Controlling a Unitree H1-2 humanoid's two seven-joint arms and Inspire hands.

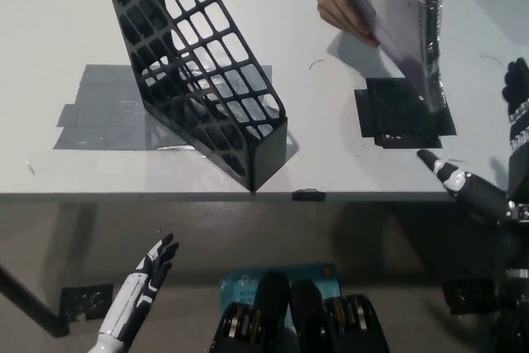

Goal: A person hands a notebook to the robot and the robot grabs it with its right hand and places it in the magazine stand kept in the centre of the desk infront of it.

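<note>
A: Where is the notebook?

B: The grey-covered spiral-bound notebook (397, 18) is at the upper right, held upright and tilted above the white desk (50, 31). Its wire spine faces right and its lower corner hangs over a patch of black tape (388, 121) stuck on the desk. Whether the corner touches the tape I cannot tell.

A: Who has hold of it?

B: A person's hand (343, 7) grips its left edge from the far side of the desk, fingers wrapped onto the cover.

A: And the robot's black right hand?

B: The black right hand (496, 155) is at the right edge of the view, raised over the desk's front right area, near the notebook but apart from it. Its fingers are spread, one with a white band pointing left toward the tape patch, and it holds nothing.

A: The stand?

B: The black plastic lattice magazine stand (198, 72) is left of the notebook, well apart from it, resting on a patch of grey tape (91, 109), its low front end close to the desk's near edge. It looks empty.

A: The other hand?

B: The white left hand (149, 266) rests low at the lower left, below the desk edge, fingers apart and empty.
</note>
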